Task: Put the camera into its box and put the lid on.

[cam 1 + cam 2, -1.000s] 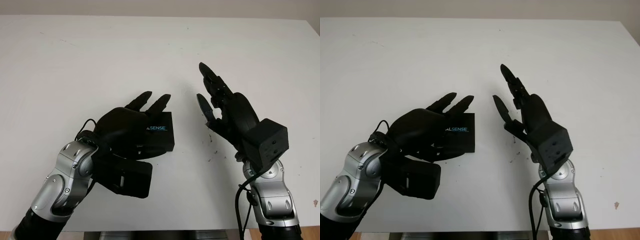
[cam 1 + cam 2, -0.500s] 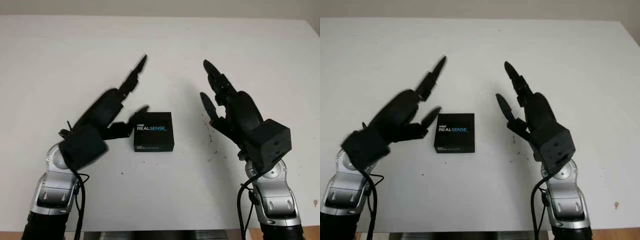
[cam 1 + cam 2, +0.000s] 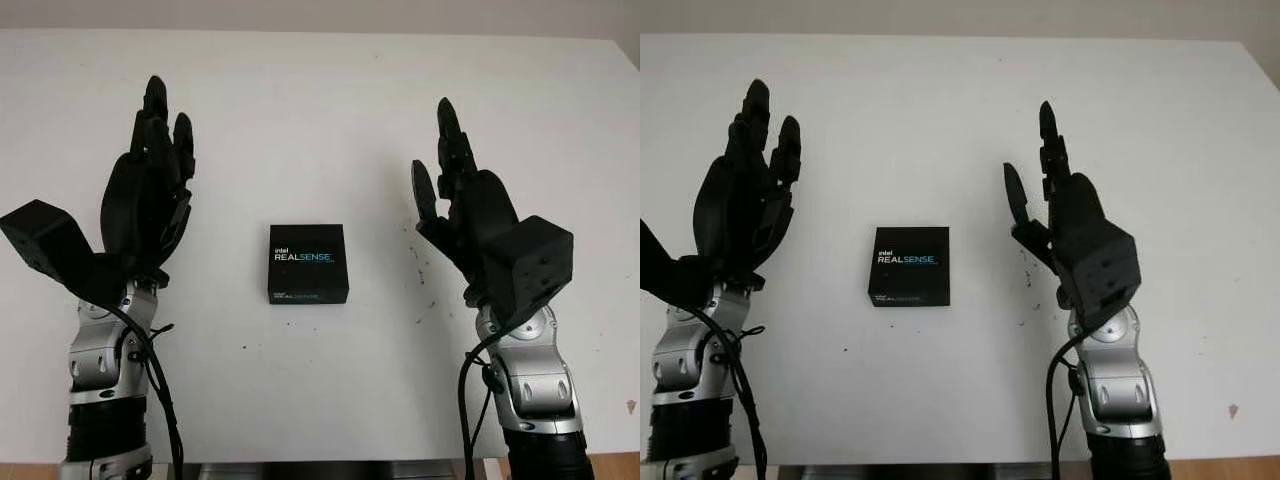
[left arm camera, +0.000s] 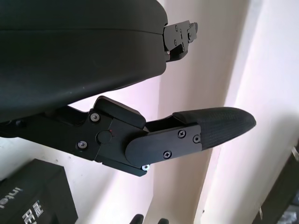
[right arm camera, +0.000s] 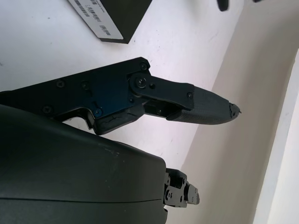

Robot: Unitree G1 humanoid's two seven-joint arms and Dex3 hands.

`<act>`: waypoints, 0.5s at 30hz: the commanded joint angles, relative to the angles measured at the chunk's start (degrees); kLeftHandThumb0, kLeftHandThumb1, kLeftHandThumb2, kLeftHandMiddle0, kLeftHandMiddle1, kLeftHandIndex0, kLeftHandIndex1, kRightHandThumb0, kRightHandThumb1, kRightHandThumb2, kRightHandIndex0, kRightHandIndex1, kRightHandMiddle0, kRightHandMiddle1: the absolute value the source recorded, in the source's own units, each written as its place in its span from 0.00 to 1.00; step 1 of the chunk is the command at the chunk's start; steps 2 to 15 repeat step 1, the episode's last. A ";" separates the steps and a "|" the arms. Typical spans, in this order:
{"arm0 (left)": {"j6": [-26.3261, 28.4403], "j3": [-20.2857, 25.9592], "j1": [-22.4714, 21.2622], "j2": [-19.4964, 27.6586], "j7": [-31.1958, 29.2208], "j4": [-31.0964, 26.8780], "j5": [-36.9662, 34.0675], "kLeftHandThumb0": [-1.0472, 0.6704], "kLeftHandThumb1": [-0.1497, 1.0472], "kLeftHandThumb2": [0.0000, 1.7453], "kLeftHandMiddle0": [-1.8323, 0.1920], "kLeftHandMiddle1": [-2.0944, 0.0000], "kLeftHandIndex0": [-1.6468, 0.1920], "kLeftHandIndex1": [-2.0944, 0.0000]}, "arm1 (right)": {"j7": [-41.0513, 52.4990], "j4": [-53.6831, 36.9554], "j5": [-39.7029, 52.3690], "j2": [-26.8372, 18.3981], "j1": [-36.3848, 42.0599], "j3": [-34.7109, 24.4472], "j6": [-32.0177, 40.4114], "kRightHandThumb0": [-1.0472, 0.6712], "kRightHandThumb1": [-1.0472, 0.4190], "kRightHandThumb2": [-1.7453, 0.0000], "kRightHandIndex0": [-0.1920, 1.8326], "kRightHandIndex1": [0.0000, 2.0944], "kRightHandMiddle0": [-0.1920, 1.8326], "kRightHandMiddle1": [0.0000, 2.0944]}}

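Both hands are up and off the work. My left hand (image 3: 145, 200) is raised over the table (image 3: 330, 100) on the left side, open, holding nothing. My right hand (image 3: 470, 215) mirrors it on the right, also open and empty. Palms face inward toward the box (image 3: 308, 263), which sits between them, well apart from either hand.

Why this pose, my read: the box looks closed, lid on and seated flush, so there's nothing left to grip. Keeping both hands clear on either side avoids nudging it and gives the head camera an unobstructed look at the result. Task looks done or as good as done. The camera itself must be inside, I judge, since it's nowhere on the table; can't confirm from outside.

Box appearance: small, flat, black, roughly square. White "intel REALSENSE" print on the lid, with part of the wordmark in blue. Right side wall carries a pale label strip, and the right wrist view shows that label (image 5: 96, 16) as white with fine print, unreadable. Edges are crisp, no visible gap at the lid seam. Sits flat on the table, edges about square to the table edge.

Table surface is white, with a few small dark specks (image 3: 420, 285) between the box and my right hand.
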 commanded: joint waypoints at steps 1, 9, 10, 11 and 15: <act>-0.55 0.19 -0.44 -0.39 0.28 0.34 -0.62 0.11 1.00 0.40 1.00 1.00 1.00 1.00 | -0.15 -0.21 0.57 0.42 -0.34 -0.53 0.58 0.13 0.00 0.62 0.00 0.00 0.00 0.00; -0.55 0.19 -0.44 -0.39 0.28 0.34 -0.62 0.11 1.00 0.40 1.00 1.00 1.00 1.00 | -0.15 -0.21 0.57 0.42 -0.34 -0.53 0.58 0.13 0.00 0.62 0.00 0.00 0.00 0.00; -0.55 0.19 -0.44 -0.39 0.28 0.34 -0.62 0.11 1.00 0.40 1.00 1.00 1.00 1.00 | -0.15 -0.21 0.57 0.42 -0.34 -0.53 0.58 0.13 0.00 0.62 0.00 0.00 0.00 0.00; -0.55 0.19 -0.44 -0.39 0.28 0.34 -0.62 0.11 1.00 0.40 1.00 1.00 1.00 1.00 | -0.15 -0.21 0.57 0.42 -0.34 -0.53 0.58 0.13 0.00 0.62 0.00 0.00 0.00 0.00; -0.55 0.19 -0.44 -0.39 0.28 0.34 -0.62 0.11 1.00 0.40 1.00 1.00 1.00 1.00 | -0.15 -0.21 0.57 0.42 -0.34 -0.53 0.58 0.13 0.00 0.62 0.00 0.00 0.00 0.00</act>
